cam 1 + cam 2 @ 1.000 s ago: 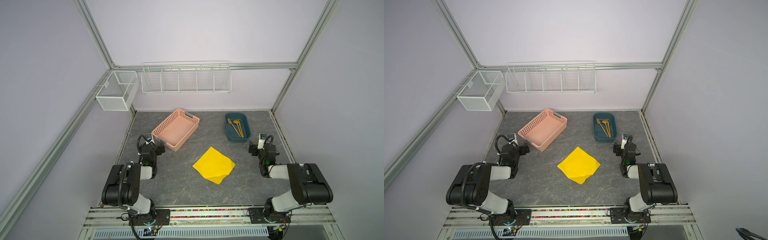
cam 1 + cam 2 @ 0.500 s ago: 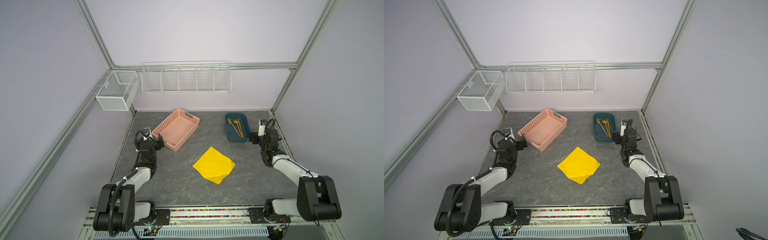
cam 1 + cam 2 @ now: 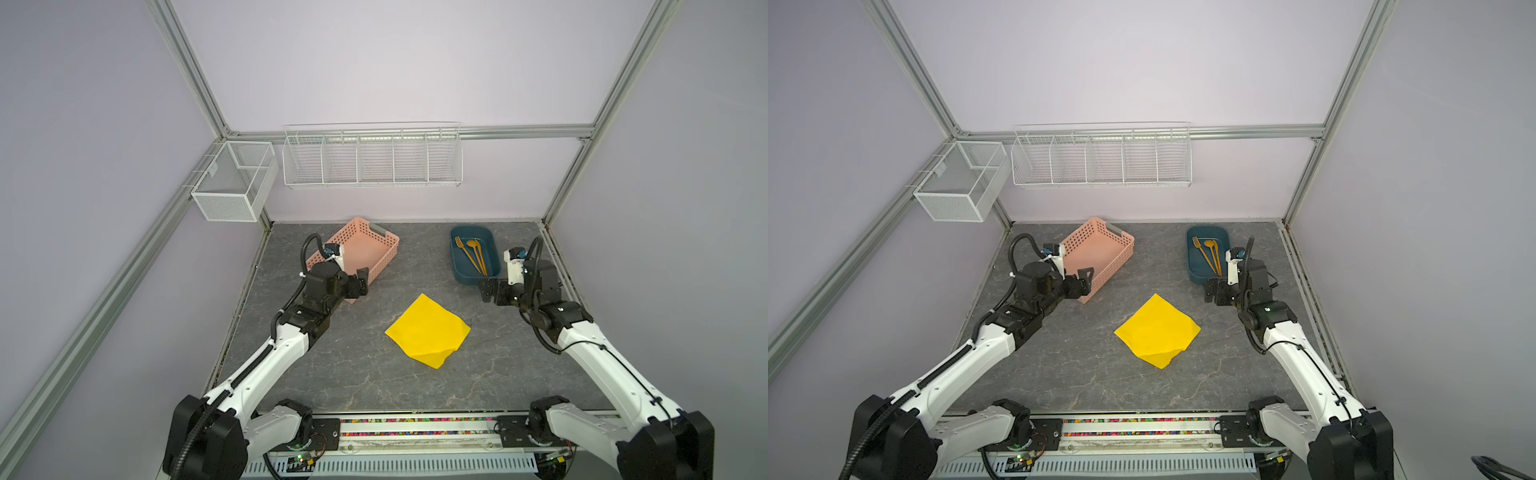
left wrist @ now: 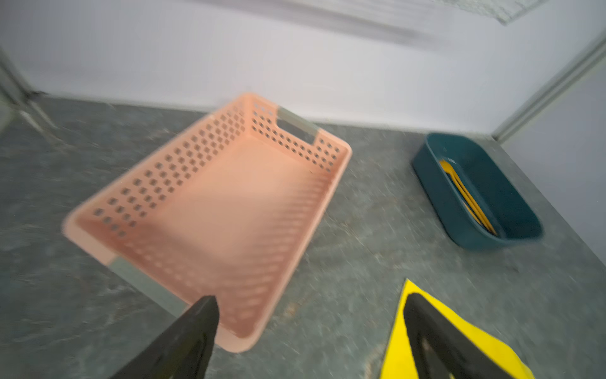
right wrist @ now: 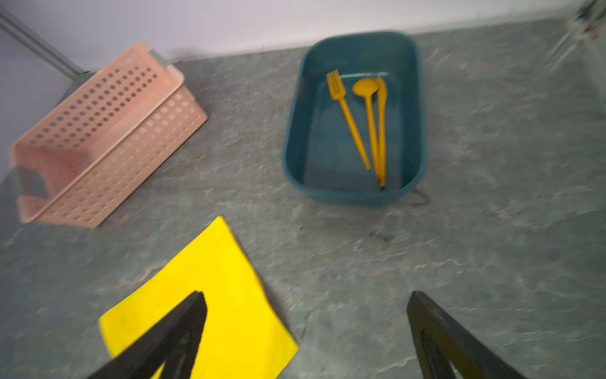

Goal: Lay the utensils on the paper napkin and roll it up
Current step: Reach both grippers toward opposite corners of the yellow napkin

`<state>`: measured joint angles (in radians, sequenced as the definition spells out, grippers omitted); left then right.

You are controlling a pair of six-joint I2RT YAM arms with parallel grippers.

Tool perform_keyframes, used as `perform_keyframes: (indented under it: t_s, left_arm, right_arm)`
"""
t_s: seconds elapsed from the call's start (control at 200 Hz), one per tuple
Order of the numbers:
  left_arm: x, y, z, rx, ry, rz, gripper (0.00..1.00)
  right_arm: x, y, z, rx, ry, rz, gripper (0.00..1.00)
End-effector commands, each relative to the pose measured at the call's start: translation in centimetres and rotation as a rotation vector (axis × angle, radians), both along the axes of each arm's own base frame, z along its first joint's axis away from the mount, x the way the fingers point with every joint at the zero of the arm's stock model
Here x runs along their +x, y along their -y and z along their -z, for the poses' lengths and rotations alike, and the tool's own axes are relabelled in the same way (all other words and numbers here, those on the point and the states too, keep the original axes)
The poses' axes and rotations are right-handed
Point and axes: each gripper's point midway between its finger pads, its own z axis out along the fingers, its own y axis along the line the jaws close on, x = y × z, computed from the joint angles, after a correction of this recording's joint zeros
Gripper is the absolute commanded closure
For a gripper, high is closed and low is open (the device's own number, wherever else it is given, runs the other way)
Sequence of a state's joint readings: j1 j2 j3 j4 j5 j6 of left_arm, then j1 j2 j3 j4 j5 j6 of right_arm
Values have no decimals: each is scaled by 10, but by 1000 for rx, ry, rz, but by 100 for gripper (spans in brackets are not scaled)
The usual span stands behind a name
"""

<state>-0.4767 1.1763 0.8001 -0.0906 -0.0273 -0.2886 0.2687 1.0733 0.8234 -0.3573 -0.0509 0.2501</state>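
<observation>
Right, nearest me the yellow paper napkin (image 3: 428, 330) lies on the grey table (image 3: 332, 374), its near corner rumpled. My left gripper (image 3: 363, 282) hangs with jaws spread, holding nothing, by the pink basket (image 3: 374, 249). My right gripper (image 3: 485, 291) is spread wide too, just short of the blue tub (image 3: 457, 272). Farther back, the utensils (image 3: 471, 255) lie side by side inside that tub.

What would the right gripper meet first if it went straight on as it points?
Probably the bare table between the paper napkin and the blue tray. The open right gripper aims there, but depth is unclear; the tray's near wall is possible.
</observation>
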Motion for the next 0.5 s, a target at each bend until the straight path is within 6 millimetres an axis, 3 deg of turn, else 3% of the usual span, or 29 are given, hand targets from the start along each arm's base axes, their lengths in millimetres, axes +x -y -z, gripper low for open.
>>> perform_keyframes:
  t_s: [0.0,0.165,0.495]
  left_arm:
    - [-34,44,30,-77,-208,140,12]
    - [-59,92,61,-176,-370,238,15]
    - [-97,141,97,-166,-594,352,28]
  right_arm:
    - [-44,-28,18,108,-203,-90,0]
    - [-80,-51,35,156,-338,-193,1]
    - [-122,-103,48,324,-530,-372,4]
